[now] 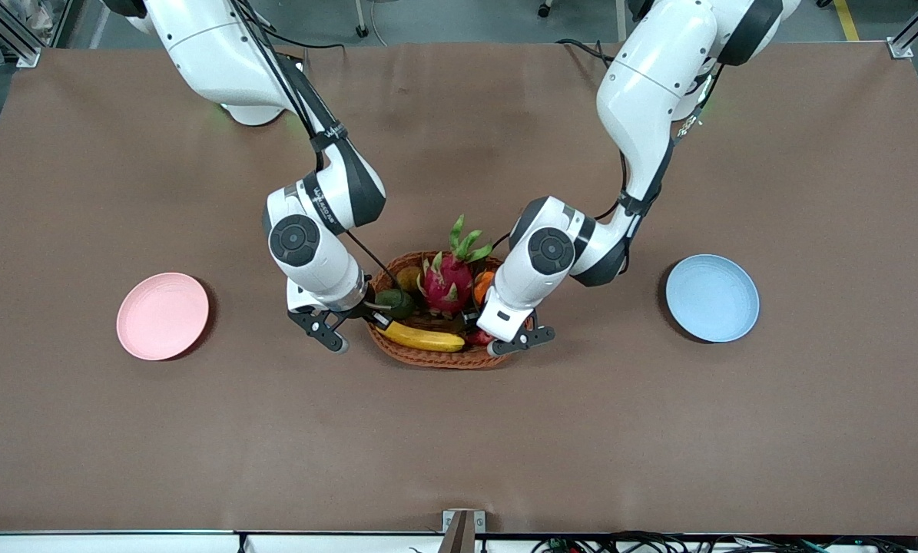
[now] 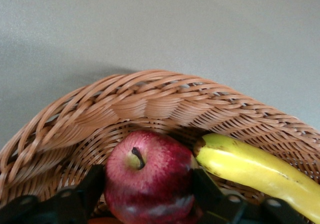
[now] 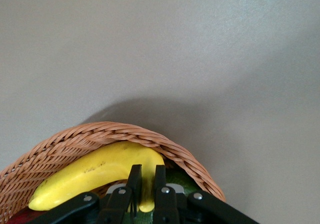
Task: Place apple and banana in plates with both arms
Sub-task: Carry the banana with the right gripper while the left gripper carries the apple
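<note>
The dark red apple (image 1: 478, 336) and the yellow banana (image 1: 424, 338) lie in the wicker basket (image 1: 435, 359) at the table's middle. My left gripper (image 1: 480, 330) is down in the basket at the left arm's end, its fingers (image 2: 92, 189) closing on both sides of the apple (image 2: 150, 179). My right gripper (image 1: 376, 315) is at the basket's other end, shut on the banana's tip (image 3: 150, 194). The pink plate (image 1: 162, 316) lies toward the right arm's end and the blue plate (image 1: 712, 298) toward the left arm's end; both are bare.
The basket also holds a pink dragon fruit (image 1: 447, 280), an orange (image 1: 483, 286) and a dark green avocado (image 1: 397, 302) beside the banana. Brown table surface lies between the basket and each plate.
</note>
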Controlling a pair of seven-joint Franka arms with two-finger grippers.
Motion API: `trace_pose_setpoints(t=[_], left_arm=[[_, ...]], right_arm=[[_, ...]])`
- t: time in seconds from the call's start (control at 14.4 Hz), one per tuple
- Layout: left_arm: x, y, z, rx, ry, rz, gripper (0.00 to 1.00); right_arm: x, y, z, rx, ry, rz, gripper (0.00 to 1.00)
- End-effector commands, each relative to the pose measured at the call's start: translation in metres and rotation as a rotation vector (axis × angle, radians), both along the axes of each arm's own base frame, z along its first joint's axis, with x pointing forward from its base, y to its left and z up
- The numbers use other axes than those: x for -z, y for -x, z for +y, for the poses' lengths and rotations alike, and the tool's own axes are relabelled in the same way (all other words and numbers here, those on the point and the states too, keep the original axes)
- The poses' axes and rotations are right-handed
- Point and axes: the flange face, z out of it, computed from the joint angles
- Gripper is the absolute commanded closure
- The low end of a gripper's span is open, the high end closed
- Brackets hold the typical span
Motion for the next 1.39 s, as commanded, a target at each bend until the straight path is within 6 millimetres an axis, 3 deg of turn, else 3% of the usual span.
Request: trace_pose_setpoints(t=[0.0,0.28,0.42,0.62,0.97,1.32], left_arm=[[0.012,0.000,-0.002,0.007,-0.004,0.002,0.43],[-0.002,0.003,-0.010,0.016,0.003,-0.015,0.56],[-0.023,0.002,-0.012,0.015,0.018,-0.032,0.56],[-0.064,0.009,-0.017,0.029,0.029,-0.014,0.56],[-0.121,0.016,-0.002,0.053,0.006,0.025,0.56],[-0.198,0.009,0.068,0.086,-0.084,0.086,0.55]], right_arm=[[-0.019,-0.005,-0.008,0.012,-0.010,0.020,1.00],[-0.041,-0.005,-0.018,0.017,-0.006,0.051,1.00],[-0.050,-0.005,-0.018,0.010,0.001,0.079,1.00],[-0.070,-0.014,-0.036,0.006,0.006,0.107,1.00],[-0.099,-0.035,-0.108,-0.103,0.004,0.156,1.00],[-0.122,-0.045,-0.201,-0.245,-0.019,0.207,1.00]])
